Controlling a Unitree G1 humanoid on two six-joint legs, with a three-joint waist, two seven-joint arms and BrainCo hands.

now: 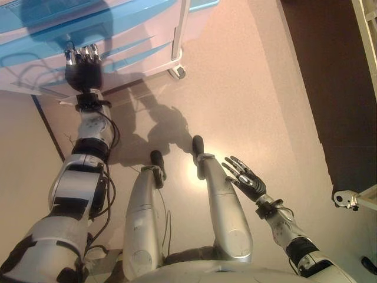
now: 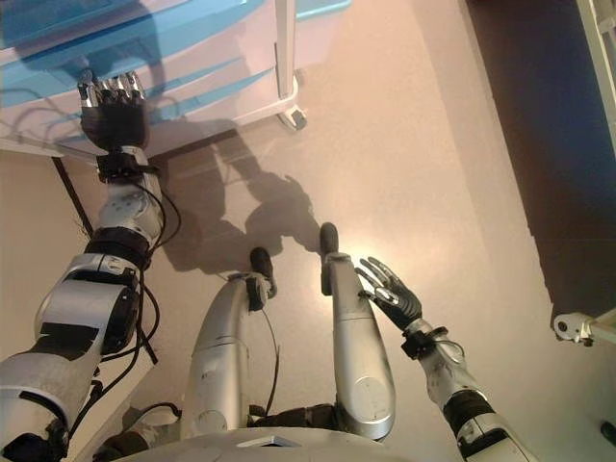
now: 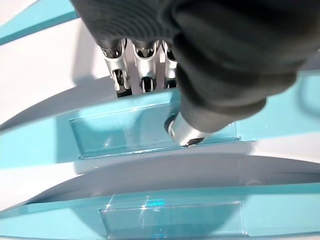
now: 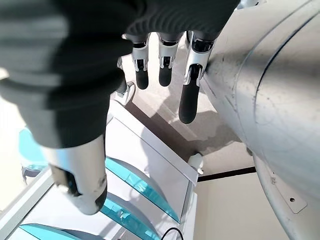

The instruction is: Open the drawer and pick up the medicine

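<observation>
A white cabinet (image 1: 135, 35) with curved blue drawer fronts stands at the upper left. My left hand (image 1: 82, 68) reaches up to it. In the left wrist view its fingers (image 3: 145, 70) hook behind the blue lip above a clear blue panel (image 3: 115, 132) of one drawer. The fingertips are hidden there and the thumb (image 3: 187, 130) rests on the panel. The inside of no drawer shows and no medicine is in view. My right hand (image 1: 247, 180) hangs low at the right with straight fingers, empty.
Another blue drawer front (image 3: 170, 220) lies just below the one touched. The cabinet stands on a caster (image 1: 177, 72). A dark strip of floor (image 1: 336, 88) runs down the right side, with a white caster foot (image 1: 347, 197) of other furniture at its lower end.
</observation>
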